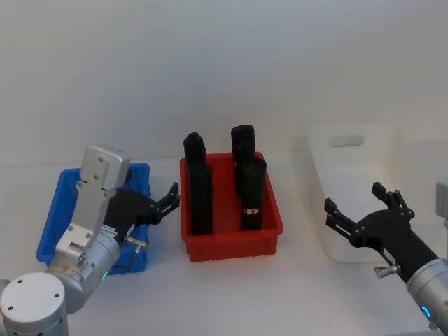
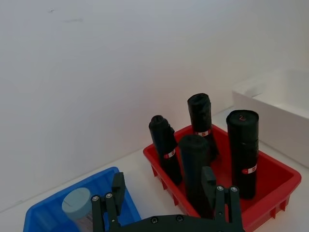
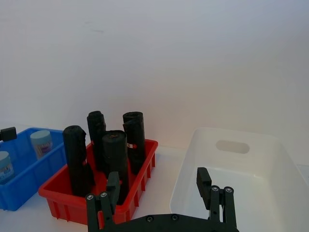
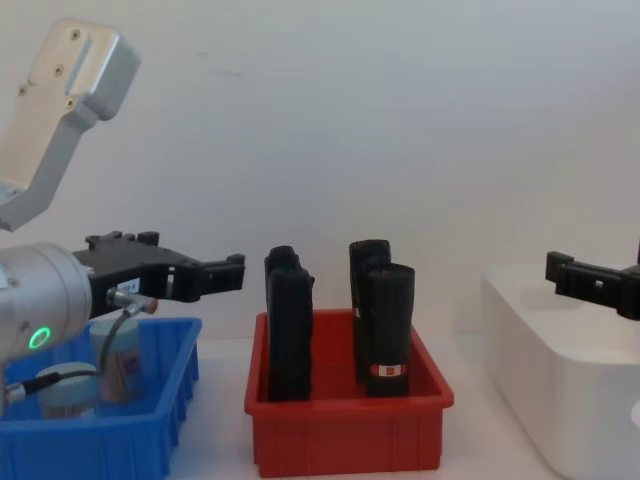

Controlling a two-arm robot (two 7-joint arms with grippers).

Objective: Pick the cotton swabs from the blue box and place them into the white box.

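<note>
The blue box [image 1: 59,206] sits at the table's left. In the chest view, two cotton swabs jars [image 4: 120,365] [image 4: 62,397] with pale lids stand in it; the left wrist view shows one jar [image 2: 77,205] just below my fingers. My left gripper [image 1: 164,203] hovers open and empty above the box's right end, pointing toward the red bin. The white box [image 1: 364,161] stands at the right. My right gripper [image 1: 353,197] hangs open and empty over its near left part.
A red bin [image 1: 231,246] with several tall black rolls [image 1: 199,189] stands between the blue box and the white box. Narrow strips of bare table separate the three containers. A plain white wall lies behind.
</note>
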